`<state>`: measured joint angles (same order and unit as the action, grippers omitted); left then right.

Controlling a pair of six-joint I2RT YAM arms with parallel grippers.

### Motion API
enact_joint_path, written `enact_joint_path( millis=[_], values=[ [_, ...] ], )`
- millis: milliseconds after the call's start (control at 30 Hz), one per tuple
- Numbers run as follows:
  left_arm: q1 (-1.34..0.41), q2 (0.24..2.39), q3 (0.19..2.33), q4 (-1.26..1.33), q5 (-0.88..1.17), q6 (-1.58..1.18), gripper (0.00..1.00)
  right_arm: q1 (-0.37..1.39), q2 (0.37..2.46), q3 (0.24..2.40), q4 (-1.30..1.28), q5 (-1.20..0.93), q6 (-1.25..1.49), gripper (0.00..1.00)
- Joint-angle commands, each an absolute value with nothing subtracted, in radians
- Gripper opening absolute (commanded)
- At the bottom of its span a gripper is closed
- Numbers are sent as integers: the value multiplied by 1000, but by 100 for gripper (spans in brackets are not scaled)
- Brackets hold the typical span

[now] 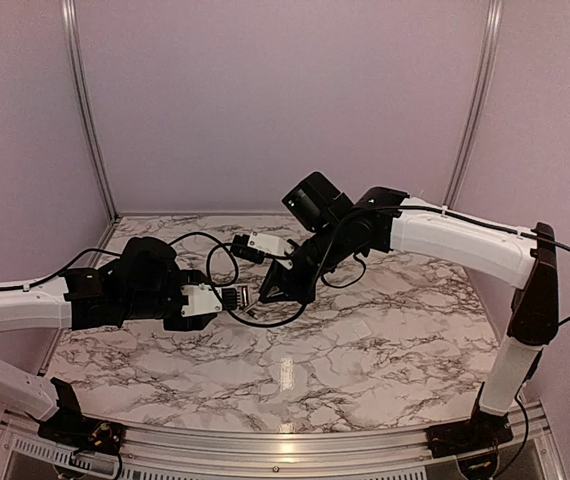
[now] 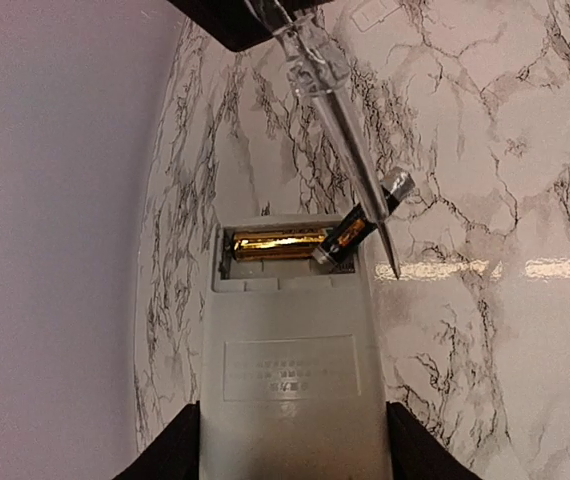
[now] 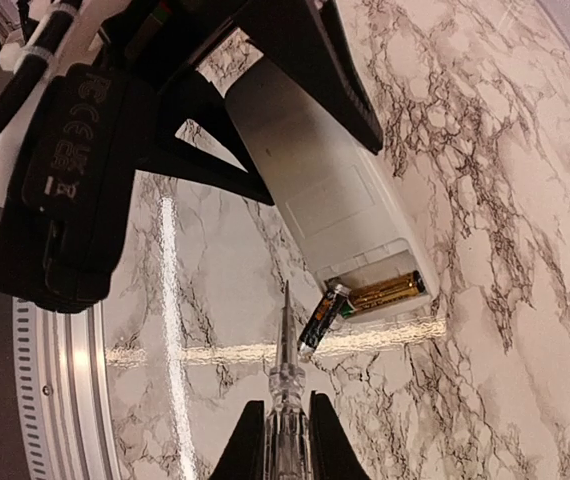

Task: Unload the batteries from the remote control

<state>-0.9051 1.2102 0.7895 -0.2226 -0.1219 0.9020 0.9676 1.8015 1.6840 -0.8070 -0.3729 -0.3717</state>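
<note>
Left end effector (image 2: 293, 445): two black fingers pinching the near end of the remote control (image 2: 290, 340) by its long edges. Remote: flat matte white plastic bar, rounded corners, back face up, faint embossed label panel (image 2: 290, 368) mid-body. Far end: open rectangular recess (image 2: 227, 262). In it, one gold battery (image 2: 275, 243), a slim glossy cylinder, lying flat across the bay. Second battery (image 2: 365, 222), dark with a gold band and silver cap, tilted: one end in the recess, cap end out past the remote's side edge. Clear probe (image 2: 330, 95), transparent plastic shaft with a thin metal tip, crosses that battery; contact not certain. Right end effector (image 3: 287, 448): black fingers pressed onto the probe's handle. Beyond: glossy white worktop (image 2: 505, 150), grey-black marble veining, one bright reflected streak
</note>
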Motion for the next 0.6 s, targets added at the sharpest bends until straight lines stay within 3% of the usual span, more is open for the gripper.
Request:
enact_joint_path(
  millis=[0,567],
  values=[
    [-904,1170,778,-189,-114,880,0,969,1782,1677,-830,-343,-346,0],
    [-905,1130,764,-193,-103,723,0,970,1752,1602,-739,-326,-317,0]
  ],
)
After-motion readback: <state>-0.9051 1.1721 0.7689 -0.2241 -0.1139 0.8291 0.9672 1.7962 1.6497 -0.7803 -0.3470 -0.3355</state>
